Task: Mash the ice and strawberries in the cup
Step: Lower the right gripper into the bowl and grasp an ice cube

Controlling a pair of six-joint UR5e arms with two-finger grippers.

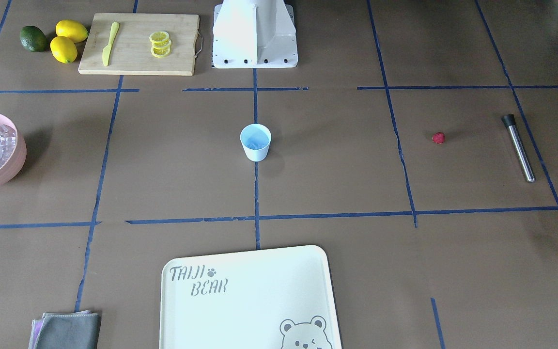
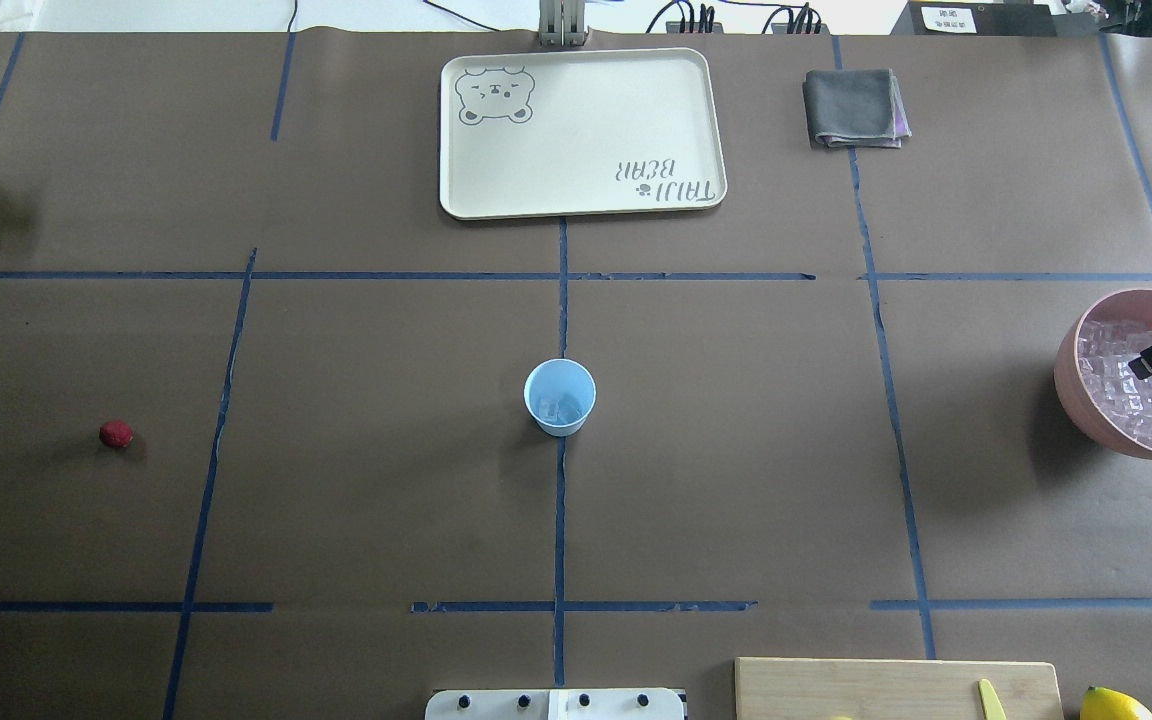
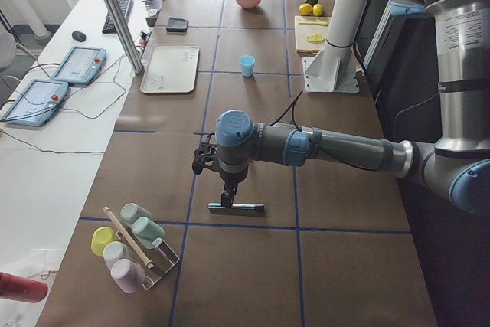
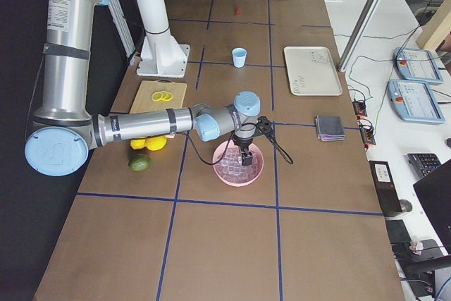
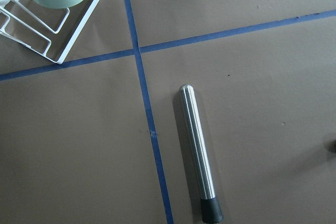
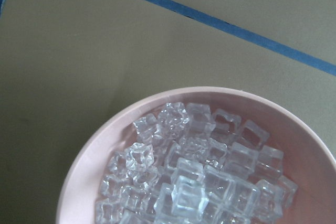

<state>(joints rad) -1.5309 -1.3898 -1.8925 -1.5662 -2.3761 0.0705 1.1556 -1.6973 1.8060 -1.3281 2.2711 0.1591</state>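
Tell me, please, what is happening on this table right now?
The right arm's claw is over the large pink bowl, close to the clear ice cubes; it is open and grips none. The left arm's claw hangs high above the steel muddler rod with a black tip. The small pale-blue cup in the middle already holds some ice. The small red strawberry lies apart from it on the brown table.

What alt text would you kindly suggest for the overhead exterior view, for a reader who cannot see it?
A pale-blue cup holding a little ice stands mid-table, a strawberry lying to its left. At the right edge the right claw hangs over a pink bowl of ice cubes; a cream tray sits beyond.
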